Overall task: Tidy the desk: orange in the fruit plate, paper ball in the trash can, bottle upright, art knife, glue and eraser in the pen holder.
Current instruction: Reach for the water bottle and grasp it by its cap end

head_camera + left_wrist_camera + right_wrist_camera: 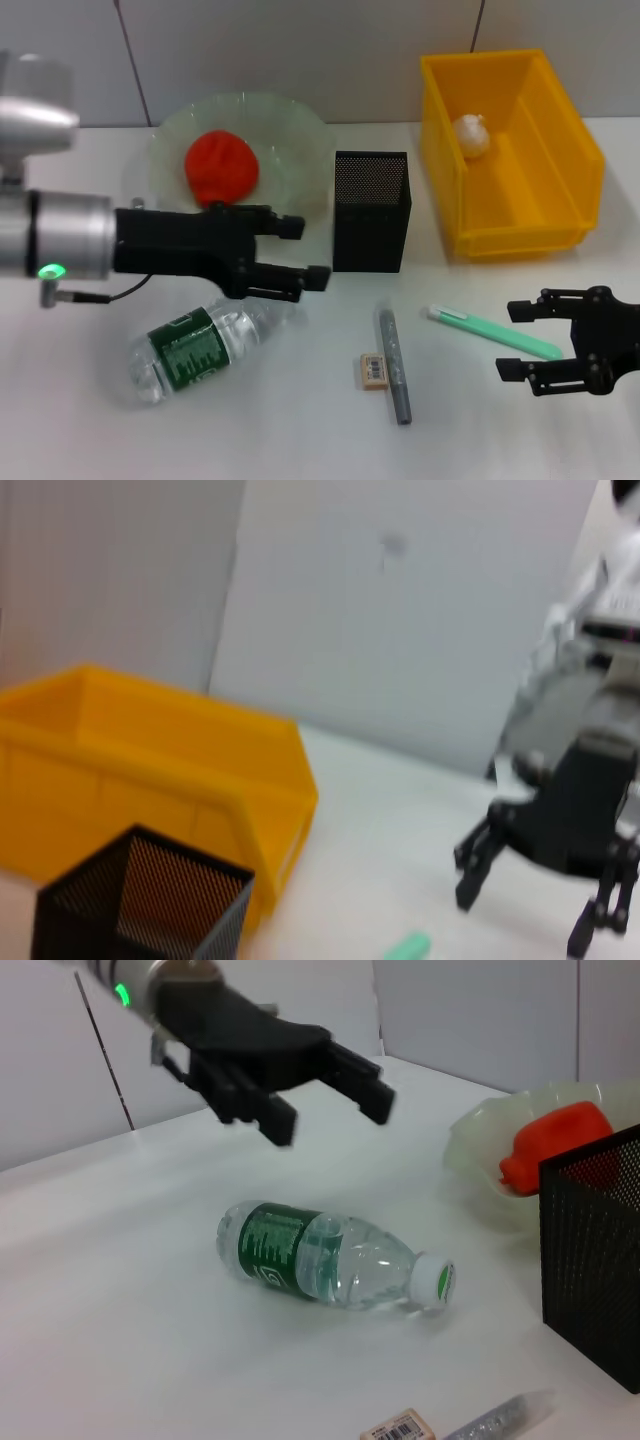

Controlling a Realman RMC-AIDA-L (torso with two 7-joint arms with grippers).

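The orange lies in the pale-green fruit plate at the back left. The paper ball rests inside the yellow trash can. On its side at the front left lies the bottle, cap toward the middle. My left gripper hovers open just above and behind the bottle, holding nothing. The black mesh pen holder stands in the middle. In front of it lie the eraser, a grey glue stick and a mint-green art knife. My right gripper is open beside the knife's end.
The right wrist view shows the bottle under the left gripper, with the plate and pen holder close by. In the left wrist view, the trash can stands right behind the pen holder.
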